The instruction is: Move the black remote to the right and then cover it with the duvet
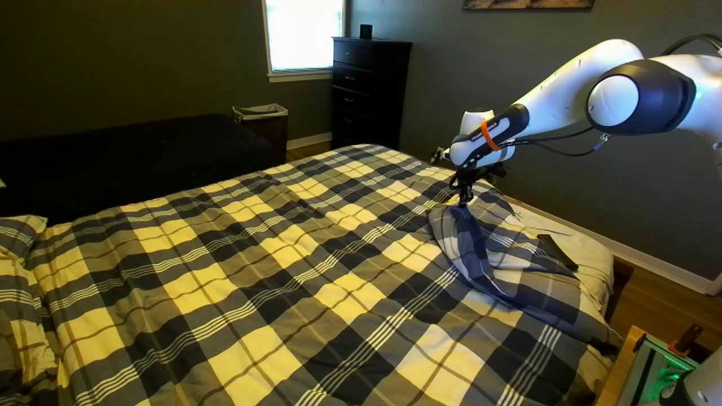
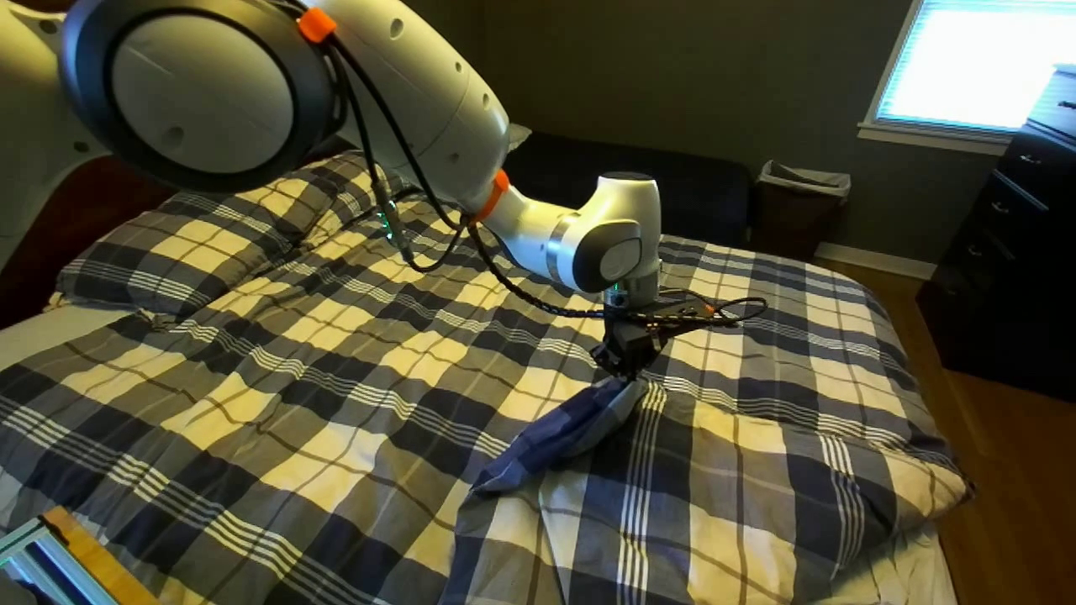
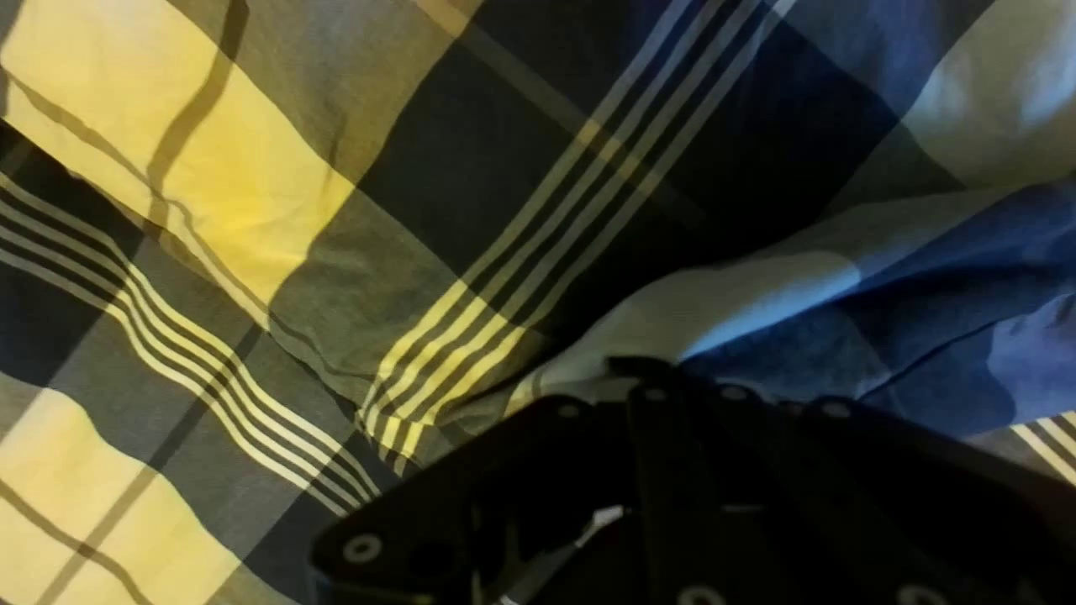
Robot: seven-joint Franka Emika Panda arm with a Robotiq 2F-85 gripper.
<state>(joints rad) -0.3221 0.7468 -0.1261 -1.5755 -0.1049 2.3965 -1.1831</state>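
Observation:
The plaid duvet spreads across the bed in both exterior views. My black gripper points down over the bed's edge region, shut on a lifted corner fold of the duvet. That fold rises to the fingertips and shows its bluish underside. In the wrist view the jaws are together at the gathered cloth, and the fold runs off to the right from them. The black remote lies on the pale sheet beside the turned-back duvet edge, apart from the gripper; no other view shows it.
Pale sheet is bare along the mattress edge. A wood-and-metal stand is close to the bed's near corner. Further back are a laundry hamper, a dark dresser and a dark-covered bed or couch. Pillows lie at the headboard.

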